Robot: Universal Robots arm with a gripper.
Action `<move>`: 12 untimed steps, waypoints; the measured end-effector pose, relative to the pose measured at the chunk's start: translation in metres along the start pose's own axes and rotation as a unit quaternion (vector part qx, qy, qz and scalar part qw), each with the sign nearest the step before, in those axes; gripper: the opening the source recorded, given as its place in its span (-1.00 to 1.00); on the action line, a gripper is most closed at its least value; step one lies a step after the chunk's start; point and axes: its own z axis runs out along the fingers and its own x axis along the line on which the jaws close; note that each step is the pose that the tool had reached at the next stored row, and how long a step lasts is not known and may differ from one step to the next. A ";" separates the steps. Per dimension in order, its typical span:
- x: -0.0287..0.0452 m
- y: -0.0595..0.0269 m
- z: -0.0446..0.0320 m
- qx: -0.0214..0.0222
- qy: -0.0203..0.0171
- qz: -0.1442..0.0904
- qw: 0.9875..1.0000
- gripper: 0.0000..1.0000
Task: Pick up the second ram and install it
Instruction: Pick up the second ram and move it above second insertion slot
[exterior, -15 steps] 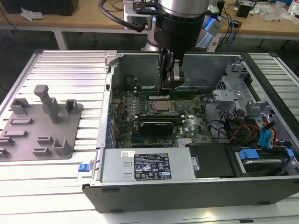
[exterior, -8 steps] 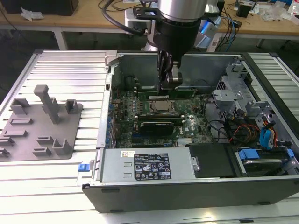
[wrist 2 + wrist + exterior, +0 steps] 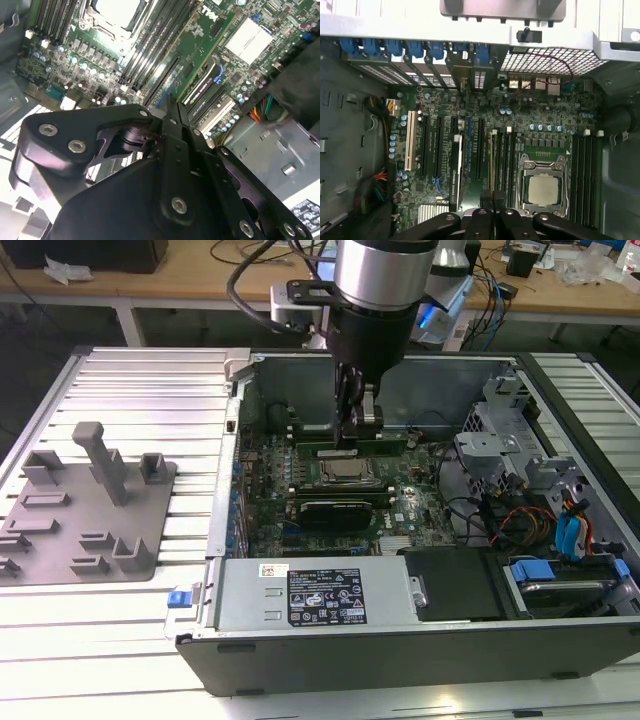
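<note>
Nearest the exterior view, the open computer case [image 3: 400, 655] lies on its side with the power supply [image 3: 310, 595] along its front wall and blue-tabbed drive bays [image 3: 580, 535] on the exterior view's right. Behind the supply sits the black expansion card [image 3: 335, 512], then the processor socket [image 3: 345, 473]. Just on the near side of the socket the gripper [image 3: 357, 430] stands upright inside the case. Its fingers are pressed together on the second ram [image 3: 330, 451], which appears as a slim green strip lying lengthwise over the memory slots. In the first wrist view the gripper [image 3: 492, 200] pinches the second ram [image 3: 492, 160] edge-on, in line with a slot just beside the processor socket [image 3: 543, 190]. Whether the stick is fully home in the slot cannot be told. Judgement: pick-up is complete and the installing step is in hand. Seating calls for the stick to stay square to the slot, with straight, even pressure. A tilt would risk a jammed edge. The case rests on a slatted metal desk [image 3: 150, 390], with a grey fixture plate [image 3: 85, 510] on the exterior view's left, well apart from the work. Farthest back, a wooden bench [image 3: 150, 285] carries cables and loose equipment.
</note>
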 end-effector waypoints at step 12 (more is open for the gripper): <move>-0.0068 -0.0021 0.0090 0.000 0.000 0.000 1.000 -0.81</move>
